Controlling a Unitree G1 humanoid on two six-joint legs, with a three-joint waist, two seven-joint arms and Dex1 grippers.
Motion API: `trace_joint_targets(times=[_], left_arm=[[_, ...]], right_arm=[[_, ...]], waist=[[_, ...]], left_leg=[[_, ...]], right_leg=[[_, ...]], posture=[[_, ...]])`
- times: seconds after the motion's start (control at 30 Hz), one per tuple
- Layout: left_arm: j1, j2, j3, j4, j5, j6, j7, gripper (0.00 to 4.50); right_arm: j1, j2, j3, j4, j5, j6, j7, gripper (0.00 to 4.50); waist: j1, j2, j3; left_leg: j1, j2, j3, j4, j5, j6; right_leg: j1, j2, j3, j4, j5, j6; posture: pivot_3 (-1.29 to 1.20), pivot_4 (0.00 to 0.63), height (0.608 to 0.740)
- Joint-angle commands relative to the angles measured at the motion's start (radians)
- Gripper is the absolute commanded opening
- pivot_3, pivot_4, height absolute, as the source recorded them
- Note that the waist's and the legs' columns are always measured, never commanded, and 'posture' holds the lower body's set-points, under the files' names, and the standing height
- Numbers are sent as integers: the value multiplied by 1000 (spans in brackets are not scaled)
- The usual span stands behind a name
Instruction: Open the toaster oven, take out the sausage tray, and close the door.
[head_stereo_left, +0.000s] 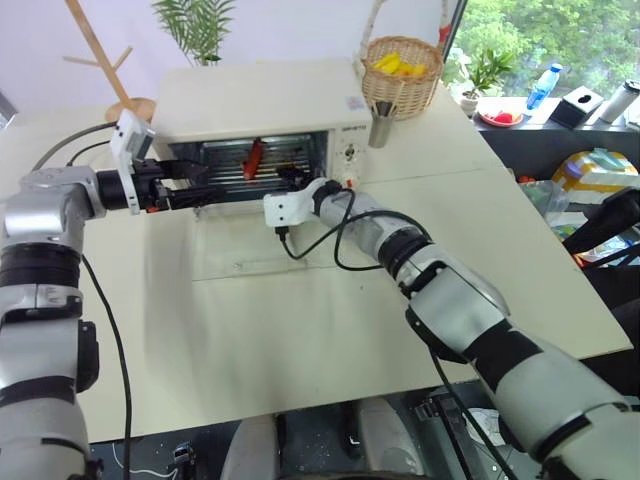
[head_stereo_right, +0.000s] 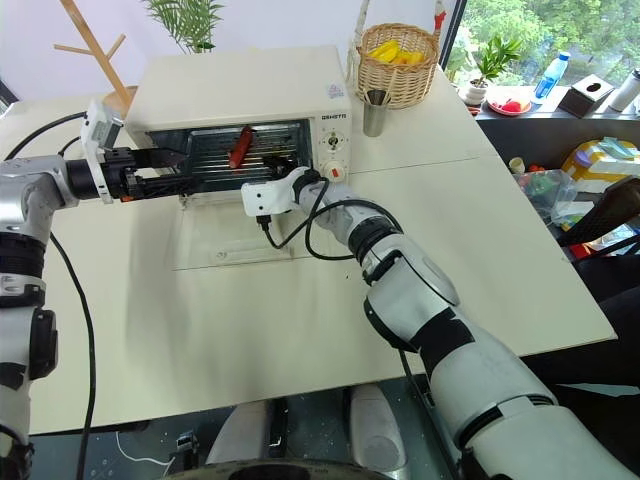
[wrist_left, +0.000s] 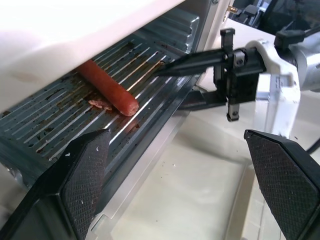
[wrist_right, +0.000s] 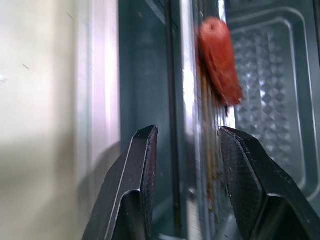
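Observation:
The cream toaster oven (head_stereo_left: 260, 100) stands at the back of the table. Its glass door (head_stereo_left: 250, 245) lies folded down flat in front of it. Inside sits the silver sausage tray (wrist_left: 75, 120) with a wire rack and one red sausage (wrist_left: 107, 87). My right gripper (wrist_right: 187, 130) is at the tray's front rim. One finger is above the rim and one below, and they are apart, with a small gap showing. My left gripper (head_stereo_left: 207, 183) hovers wide open at the left end of the oven mouth, holding nothing.
A wicker basket (head_stereo_left: 402, 70) of yellow items and a metal cup (head_stereo_left: 381, 125) stand right of the oven. A wooden stand (head_stereo_left: 105, 60) rises at the back left. A dark side counter (head_stereo_left: 560, 120) with a bottle and bowls lies beyond the table's right edge.

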Motion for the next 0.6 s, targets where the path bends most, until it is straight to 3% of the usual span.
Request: trace_joint_targets(times=[0.03,0.1,0.17,0.6], left_arm=[[-16,28,41,-36,-6,3,5,4500],[-14,28,42,-39,-6,4,5,4500],[-16,27,42,-35,-5,2,6,4500],[-35,18,36,1,3,-15,0,4500]], right_arm=[[-43,13,-11,-2,3,-2,-10,1698],[-42,15,-12,0,4,-2,-10,1076],[-42,17,-12,1,4,-4,-13,28],[5,-9,-9,-61,1,-62,-14,28]], waist=[[0,0,0],[0,0,0],[0,0,0],[0,0,0]], left_leg=[[0,0,0,0,0,0],[0,0,0,0,0,0],[0,0,0,0,0,0],[0,0,0,0,0,0]], right_leg=[[0,0,0,0,0,0],[0,0,0,0,0,0],[0,0,0,0,0,0],[0,0,0,0,0,0]], posture=[[0,150,740],[0,150,740],[0,150,740],[0,150,740]])
